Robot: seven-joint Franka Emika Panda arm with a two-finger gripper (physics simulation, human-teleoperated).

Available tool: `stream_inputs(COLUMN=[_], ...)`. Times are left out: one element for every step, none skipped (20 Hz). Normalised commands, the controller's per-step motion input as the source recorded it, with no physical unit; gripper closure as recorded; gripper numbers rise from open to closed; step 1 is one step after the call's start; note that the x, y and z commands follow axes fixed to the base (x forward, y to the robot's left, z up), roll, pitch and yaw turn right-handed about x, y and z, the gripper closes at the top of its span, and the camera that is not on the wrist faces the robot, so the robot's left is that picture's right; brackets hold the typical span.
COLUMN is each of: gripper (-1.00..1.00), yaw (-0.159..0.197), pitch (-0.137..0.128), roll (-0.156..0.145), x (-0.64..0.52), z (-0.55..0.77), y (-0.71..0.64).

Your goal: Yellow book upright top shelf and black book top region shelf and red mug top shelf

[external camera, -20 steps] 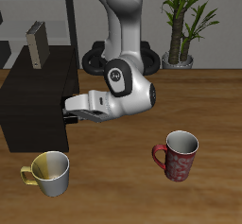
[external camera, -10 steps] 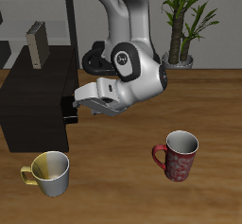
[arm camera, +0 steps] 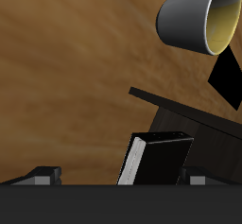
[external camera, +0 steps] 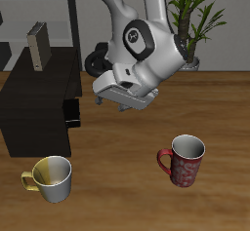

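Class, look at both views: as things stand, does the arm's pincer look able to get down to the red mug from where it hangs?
Probably yes. The pincer hangs above the table, the red mug stands upright with bare wood around it, and nothing lies between them. The white-and-yellow mug stands well off to the side.

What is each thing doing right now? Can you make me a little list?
gripper: open, empty, in the air beside the shelf
yellow book: upright on the shelf top
black book: seemingly at the shelf's open front, not on top
red mug: upright on the table
white-and-yellow mug: on the table, before the shelf
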Motion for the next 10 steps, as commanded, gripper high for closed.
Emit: stream_inputs(gripper=[-1.0,-1.0,-1.0,-1.0,-1.0,-1.0,-1.0,-1.0,-1.0,-1.0], yaw=[0.065,-0.033,-0.058,0.0,-0.019,-0.046,0.07,-0.025,-0.147,0.028], pitch=[-0.168,0.011,-0.181,0.0,-0.022,-0.214,0.054,-0.006,-0.165,-0.046], roll=[0.446,0.147,0.557,0.0,0.327,0.694,-0.161,0.081,0.688,-0.037], x=[0.16,0.34,0.24,0.09,0.31,0.19,0.13,0.11,0.16,0.05], z=[0.2,0.0,0.22,-0.01,-0.13,0.14,-0.07,0.0,0.1,0.03], y=[0.6,0.1,0.66,-0.11,0.24,0.63,-0.18,0.09,0.48,-0.04])
